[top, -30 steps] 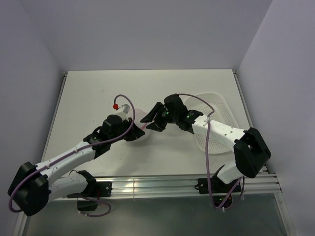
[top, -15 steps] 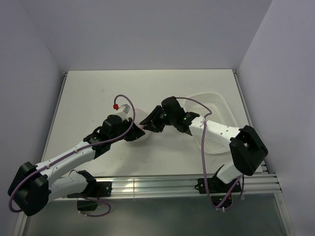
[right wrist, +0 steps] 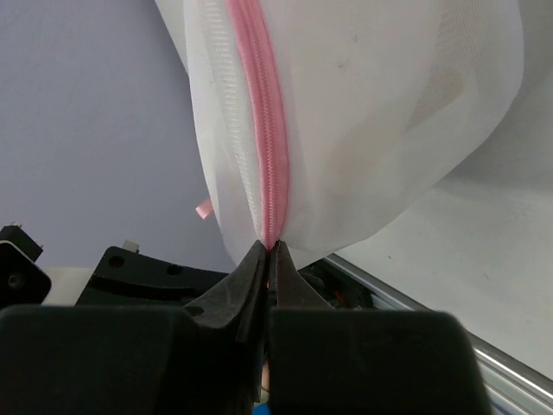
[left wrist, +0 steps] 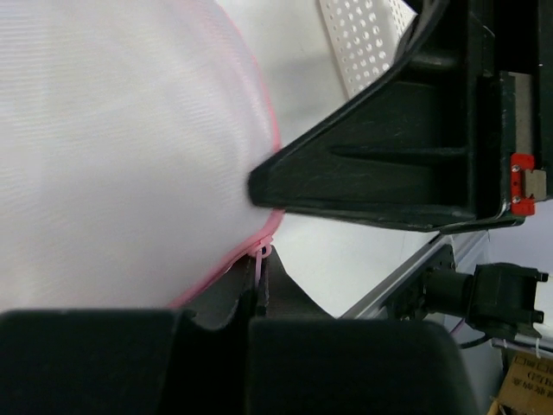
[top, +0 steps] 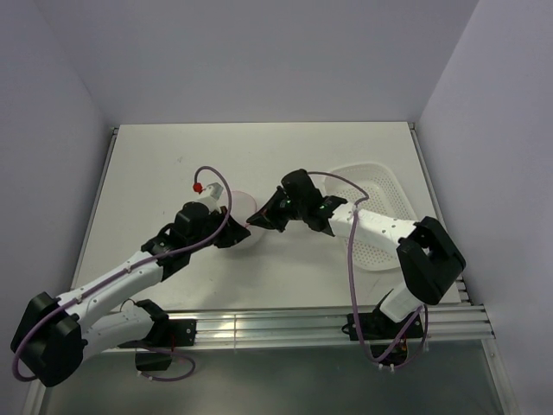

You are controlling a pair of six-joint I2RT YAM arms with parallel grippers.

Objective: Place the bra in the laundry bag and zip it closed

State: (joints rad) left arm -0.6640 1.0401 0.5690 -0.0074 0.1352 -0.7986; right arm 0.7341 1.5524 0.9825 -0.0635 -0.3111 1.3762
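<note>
The laundry bag (top: 245, 210), white mesh with pink trim, hangs between my two grippers near the table's middle. In the left wrist view its mesh (left wrist: 112, 147) fills the upper left, and my left gripper (left wrist: 259, 259) is shut on a thin pink loop at the rim. The right wrist view shows the pink zipper (right wrist: 266, 130) running down the bag (right wrist: 371, 112). My right gripper (right wrist: 270, 248) is shut on the zipper's lower end. From above, the left gripper (top: 232, 232) and the right gripper (top: 259, 220) meet at the bag. The bra is hidden.
A white perforated plastic basket (top: 384, 186) lies at the right, under my right arm, and its corner (left wrist: 363, 35) shows in the left wrist view. The right gripper's black body (left wrist: 389, 173) sits close beside the bag. An aluminium rail (top: 285, 324) runs along the near edge.
My right gripper has shut on the zipper's end. The left arm has shifted slightly, still gripping the pink loop.
</note>
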